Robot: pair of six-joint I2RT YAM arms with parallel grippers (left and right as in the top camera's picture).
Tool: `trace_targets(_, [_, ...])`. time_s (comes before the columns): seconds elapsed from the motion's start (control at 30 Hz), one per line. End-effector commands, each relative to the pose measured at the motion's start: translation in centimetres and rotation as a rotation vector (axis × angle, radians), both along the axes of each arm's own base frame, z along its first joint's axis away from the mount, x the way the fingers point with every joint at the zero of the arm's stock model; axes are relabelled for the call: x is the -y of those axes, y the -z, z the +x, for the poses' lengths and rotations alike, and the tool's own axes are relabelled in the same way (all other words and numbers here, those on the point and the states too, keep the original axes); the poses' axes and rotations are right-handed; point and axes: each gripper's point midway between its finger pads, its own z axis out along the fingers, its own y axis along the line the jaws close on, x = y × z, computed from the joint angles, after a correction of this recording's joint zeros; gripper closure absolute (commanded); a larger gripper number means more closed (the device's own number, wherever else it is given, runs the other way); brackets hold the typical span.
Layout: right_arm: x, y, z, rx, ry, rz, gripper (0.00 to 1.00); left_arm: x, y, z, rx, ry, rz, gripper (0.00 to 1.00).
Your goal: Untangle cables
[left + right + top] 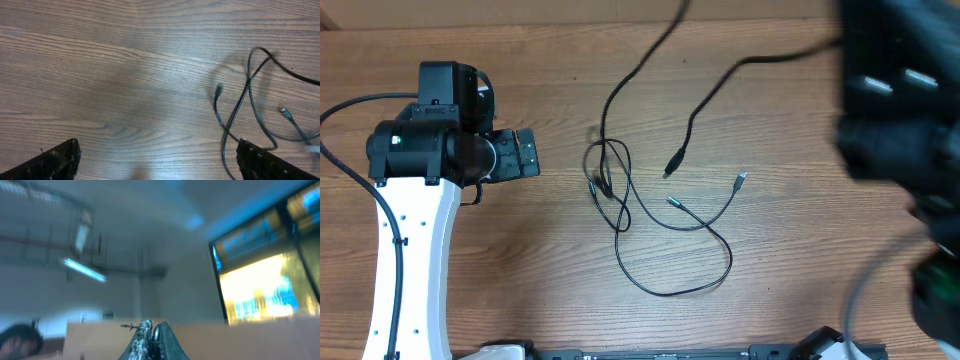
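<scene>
Black cables (pixel 605 183) lie looped near my wide-open, empty left gripper (pixel 159 150); my right gripper (pixel 151 339), raised, is closed on a black cable.

Plenty of bare table (pixel 520 260) is found between the left gripper (pixel 530 155) and the cables (pixel 610 190), so that stretch can be crossed freely. From the left wrist, open wood is seen between the wide-spread fingers (pixel 55 161), though a cable loop is run right up against the right-hand one. The middle is cluttered by crossed loops, with plugs (pixel 741 180) scattered just beside. The upper right is blocked by the blurred right arm (pixel 900 100), and the near edge is lined by rig hardware (pixel 670 353).
</scene>
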Motion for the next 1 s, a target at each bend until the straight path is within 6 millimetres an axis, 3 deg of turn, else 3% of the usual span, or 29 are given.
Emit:
trace_targets(0.0, [3.7, -2.3, -1.8, 0.021, 0.113, 0.104, 0.96, 0.1, -1.2, 0.0, 0.039, 0.018, -0.003, 0.00])
trace_targets(0.07, [3.7, -0.6, 0.7, -0.067, 0.213, 0.050, 0.96, 0.1, -1.2, 0.0, 0.039, 0.018, -0.003, 0.00])
trace_targets(0.17, [3.5, 4.5, 6.2, -0.267, 0.436, -0.110, 0.96, 0.1, -1.2, 0.0, 0.039, 0.018, -0.003, 0.00])
trace_targets(0.2, [3.8, 7.2, 8.7, -0.369, 0.535, -0.179, 0.96, 0.1, -1.2, 0.0, 0.039, 0.018, -0.003, 0.01])
trace_targets(0.3, [3.3, 10.2, 10.7, -0.461, 0.579, -0.271, 0.96, 0.1, -1.2, 0.0, 0.039, 0.018, -0.003, 0.00])
trace_targets(0.4, [2.7, 9.6, 10.4, -0.433, 0.547, -0.265, 0.96, 0.1, -1.2, 0.0, 0.039, 0.018, -0.003, 0.00])
trace_targets(0.47, [2.9, 6.7, 8.7, -0.331, 0.509, -0.195, 0.96, 0.1, -1.2, 0.0, 0.039, 0.018, -0.003, 0.00])
trace_targets(0.57, [4.2, 3.7, 6.5, -0.216, 0.525, -0.118, 0.96, 0.1, -1.2, 0.0, 0.039, 0.018, -0.003, 0.00])
trace_targets(0.63, [5.7, 3.1, 6.3, -0.186, 0.642, -0.123, 0.96, 0.1, -1.2, 0.0, 0.039, 0.018, -0.003, 0.00])
trace_targets(0.7, [7.7, 3.8, 7.2, -0.223, 0.801, -0.148, 0.96, 0.1, -1.2, 0.0, 0.039, 0.018, -0.003, 0.00])
trace_targets(0.8, [11.4, 6.4, 9.7, -0.345, 1.171, -0.275, 0.96, 0.1, -1.2, 0.0, 0.039, 0.018, -0.003, 0.00])
trace_targets(0.97, [14.7, 9.5, 13.2, -0.474, 1.480, -0.445, 0.96, 0.1, -1.2, 0.0, 0.039, 0.018, -0.003, 0.00])
